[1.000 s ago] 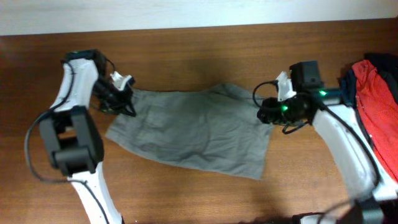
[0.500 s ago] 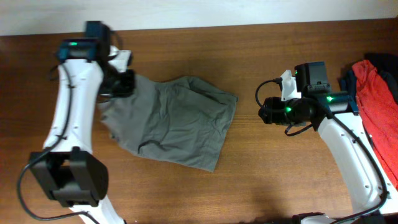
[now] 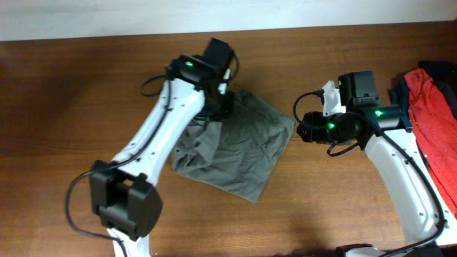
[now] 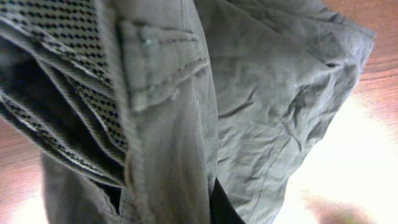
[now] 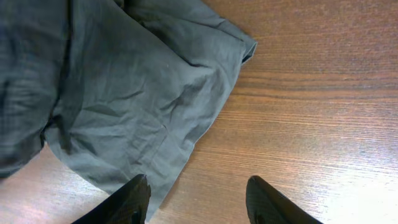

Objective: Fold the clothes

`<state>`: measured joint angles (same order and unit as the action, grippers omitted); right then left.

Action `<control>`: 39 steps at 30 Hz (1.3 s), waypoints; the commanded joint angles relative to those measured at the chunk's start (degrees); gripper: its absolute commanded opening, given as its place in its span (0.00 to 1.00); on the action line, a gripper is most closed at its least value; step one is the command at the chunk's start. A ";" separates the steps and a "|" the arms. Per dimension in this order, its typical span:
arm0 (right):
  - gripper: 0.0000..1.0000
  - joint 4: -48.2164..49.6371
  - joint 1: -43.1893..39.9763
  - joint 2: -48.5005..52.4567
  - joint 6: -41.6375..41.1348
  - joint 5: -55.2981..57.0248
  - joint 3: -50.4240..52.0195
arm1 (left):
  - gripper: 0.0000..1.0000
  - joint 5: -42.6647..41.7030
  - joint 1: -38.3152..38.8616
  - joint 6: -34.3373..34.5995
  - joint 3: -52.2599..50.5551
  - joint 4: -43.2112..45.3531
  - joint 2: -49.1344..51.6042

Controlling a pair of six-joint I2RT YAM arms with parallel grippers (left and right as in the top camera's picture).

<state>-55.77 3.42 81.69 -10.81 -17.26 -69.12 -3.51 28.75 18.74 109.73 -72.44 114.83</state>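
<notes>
The wrinkled grey-khaki shorts [image 3: 239, 150] lie folded over on the wooden table's middle. My left gripper [image 3: 218, 100] is shut on their top edge near the waistband and holds it over the rest of the cloth; in the left wrist view the shorts [image 4: 249, 106] fill the frame, with a belt loop and mesh lining close up. My right gripper [image 3: 303, 128] is open and empty just right of the shorts; its fingers [image 5: 196, 199] hover over bare wood beside the shorts' edge [image 5: 143, 93]. A red garment [image 3: 432, 114] lies on a dark navy one [image 3: 401, 89] at the right edge.
The wooden table [image 3: 86, 135] ends at a white wall along the back. Bare wood lies left of and in front of the shorts.
My left gripper has carried the shorts' left edge rightward over the cloth, folding it. My right gripper let go of the right edge a second ago and has stayed put since.
</notes>
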 commanded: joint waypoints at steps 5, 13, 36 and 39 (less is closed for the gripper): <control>0.25 4.85 0.33 4.37 -0.63 1.79 1.46 | 0.02 2.45 0.79 2.69 0.79 0.00 2.10; 0.12 23.91 0.33 20.28 -0.63 -6.49 1.84 | 0.00 0.72 -0.52 1.29 1.88 -0.92 0.63; 0.08 28.11 0.31 32.92 -4.72 -4.55 1.84 | 0.04 -4.48 4.87 0.92 6.93 2.10 -0.96; 0.08 27.91 0.31 32.92 -4.72 -4.55 1.84 | 0.06 -1.64 6.67 0.92 6.82 2.21 -0.94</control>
<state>-26.68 3.38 112.46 -15.25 -23.03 -67.81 -8.16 33.56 20.58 115.04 -70.83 116.25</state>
